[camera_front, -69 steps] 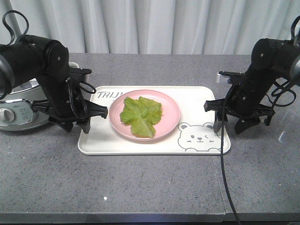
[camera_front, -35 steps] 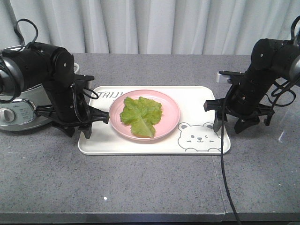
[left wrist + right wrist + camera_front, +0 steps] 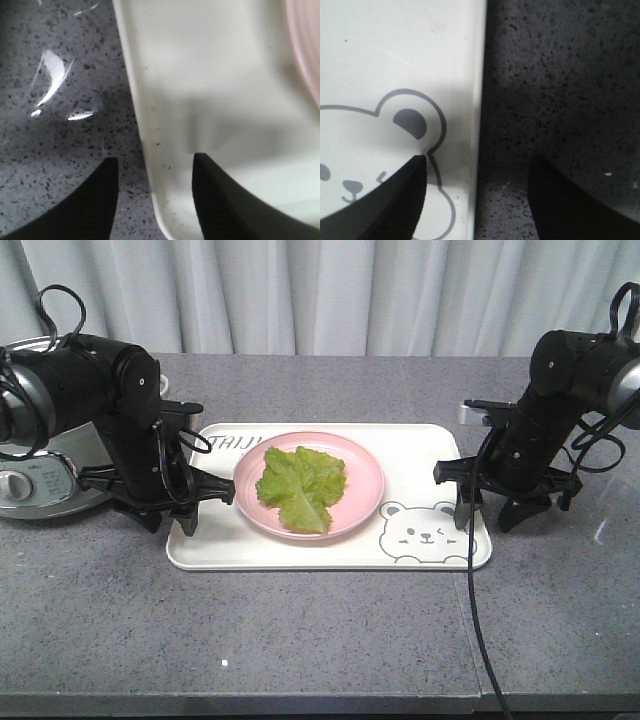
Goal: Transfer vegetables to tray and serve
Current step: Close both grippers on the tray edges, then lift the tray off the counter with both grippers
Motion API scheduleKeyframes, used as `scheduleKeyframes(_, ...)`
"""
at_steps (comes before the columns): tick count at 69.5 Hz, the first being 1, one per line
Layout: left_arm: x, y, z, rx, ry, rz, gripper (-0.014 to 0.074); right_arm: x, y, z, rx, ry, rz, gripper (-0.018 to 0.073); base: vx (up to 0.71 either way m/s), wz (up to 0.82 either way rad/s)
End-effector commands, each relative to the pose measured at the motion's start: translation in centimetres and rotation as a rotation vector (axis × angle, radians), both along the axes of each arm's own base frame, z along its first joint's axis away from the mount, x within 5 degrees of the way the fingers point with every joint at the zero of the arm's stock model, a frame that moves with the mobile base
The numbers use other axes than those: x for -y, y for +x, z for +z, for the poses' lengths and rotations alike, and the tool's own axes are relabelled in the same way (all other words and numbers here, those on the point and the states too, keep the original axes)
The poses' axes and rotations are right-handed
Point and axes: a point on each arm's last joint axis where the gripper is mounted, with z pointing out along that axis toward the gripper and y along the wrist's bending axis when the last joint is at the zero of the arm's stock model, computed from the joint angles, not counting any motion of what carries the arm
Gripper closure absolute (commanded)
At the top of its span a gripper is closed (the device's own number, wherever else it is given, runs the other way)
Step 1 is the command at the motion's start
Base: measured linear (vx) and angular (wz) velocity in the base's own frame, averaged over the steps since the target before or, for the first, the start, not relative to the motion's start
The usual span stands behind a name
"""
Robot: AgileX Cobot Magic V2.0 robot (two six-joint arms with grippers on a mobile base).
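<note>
Since a second ago my left gripper [image 3: 170,524] has lowered slightly at the left short edge of the tray [image 3: 420,452]; the right gripper [image 3: 487,522] barely shifted. Both claws stand spread, each straddling a rim and gripping nothing. The tray lies with its long axis left-right on the counter [image 3: 300,640]. The lettuce [image 3: 300,485] sits on the pink plate [image 3: 366,480] mid-tray, its rib running far to near.

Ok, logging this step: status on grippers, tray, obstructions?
Both open: left gripper straddling tray left rim, right gripper straddling right rim. On tray: pink plate holding lettuce. Nearby cooker sits off tray, left side.
</note>
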Motion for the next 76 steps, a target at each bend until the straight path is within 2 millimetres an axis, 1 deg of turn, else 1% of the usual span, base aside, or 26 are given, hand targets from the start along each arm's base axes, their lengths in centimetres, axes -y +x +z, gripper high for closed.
scheduleKeyframes(1, 0.2, -0.2, 2.1, 0.054, -0.027, -0.001, 0.0255, 0.0, -0.1, 1.9, 0.057, 0.009, 0.009, 0.0117, 0.00, 0.00)
scheduleKeyframes(6, 0.1, -0.3, 1.4, 0.023, -0.016, -0.002, 0.0255, 0.0, -0.1, 1.9, 0.057, 0.009, 0.009, 0.0117, 0.00, 0.00)
scheduleKeyframes(16, 0.0, -0.8, -0.8, -0.031, 0.003, -0.002, 0.0262, 0.0, -0.1, 1.9, 0.057, 0.008, 0.009, 0.0118, 0.00, 0.00)
scheduleKeyframes(23, -0.1, -1.1, -1.7, -0.048, 0.011, -0.012, 0.0295, 0.0, 0.0, 1.9, 0.060, 0.008, 0.009, 0.0154, 0.00, 0.00)
scheduleKeyframes(27, -0.2, -1.2, -1.9, -0.050, 0.012, -0.025, 0.0330, 0.0, 0.0, 1.9, 0.061, 0.008, 0.019, 0.0210, 0.00, 0.00)
scheduleKeyframes(29, -0.2, -1.2, -2.0, -0.053, 0.014, -0.027, 0.0362, 0.0, 0.0, 1.9, 0.062, 0.008, 0.022, 0.0239, 0.00, 0.00)
scheduleKeyframes(32, -0.2, -1.2, -2.0, -0.053, 0.014, -0.027, 0.0399, 0.0, 0.0, 1.9, 0.062, 0.008, 0.026, 0.0316, 0.00, 0.00)
scheduleKeyframes(33, -0.2, -1.2, -2.0, -0.053, 0.014, -0.027, 0.0415, 0.0, 0.0, 1.9, 0.063, 0.008, 0.033, 0.0328, 0.00, 0.00)
scheduleKeyframes(37, -0.2, -1.2, -1.9, -0.047, 0.012, -0.034, 0.0473, 0.0, -0.1, 1.9, 0.063, 0.007, 0.043, 0.0424, 0.00, 0.00)
scheduleKeyframes(39, -0.2, -1.2, -1.8, -0.045, 0.013, -0.041, 0.0516, 0.0, -0.1, 1.9, 0.063, 0.009, 0.047, 0.0470, 0.00, 0.00)
scheduleKeyframes(44, -0.2, -1.2, -1.8, -0.045, 0.014, -0.055, 0.0583, -0.1, -0.1, 1.9, 0.064, 0.016, 0.055, 0.0576, 0.00, 0.00)
scheduleKeyframes(45, -0.2, -1.2, -1.8, -0.045, 0.014, -0.058, 0.0607, -0.1, -0.1, 1.9, 0.064, 0.016, 0.055, 0.0575, 0.00, 0.00)
scheduleKeyframes(65, 0.5, -1.3, -1.7, -0.052, -0.062, -0.077, 0.0605, -0.3, 0.0, 2.2, 0.080, 0.036, 0.090, 0.0568, 0.00, 0.00)
scheduleKeyframes(76, 0.8, -1.3, -1.1, -0.028, -0.094, -0.070, 0.0605, -0.2, -0.1, 2.7, 0.094, 0.034, 0.096, 0.0568, 0.00, 0.00)
